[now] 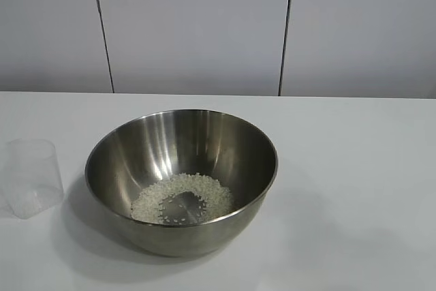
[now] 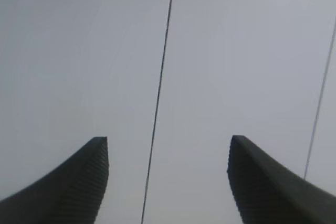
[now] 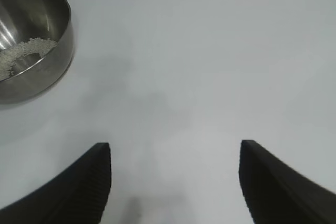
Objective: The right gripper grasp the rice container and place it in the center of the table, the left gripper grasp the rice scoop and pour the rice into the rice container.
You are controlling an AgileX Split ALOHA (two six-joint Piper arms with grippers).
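Note:
The steel rice container (image 1: 181,180) stands on the white table (image 1: 354,168) near the middle, with a ring of white rice (image 1: 182,198) in its bottom. It also shows in the right wrist view (image 3: 29,40), with rice (image 3: 21,53) inside. The translucent rice scoop (image 1: 33,177) stands upright at the table's left, apart from the bowl. My left gripper (image 2: 168,182) is open and empty, facing a grey panelled wall. My right gripper (image 3: 175,184) is open and empty above bare table, well away from the bowl. Neither gripper shows in the exterior view.
A grey panelled wall (image 1: 204,25) with dark vertical seams stands behind the table's far edge. Bare tabletop lies to the right of the bowl and in front of it.

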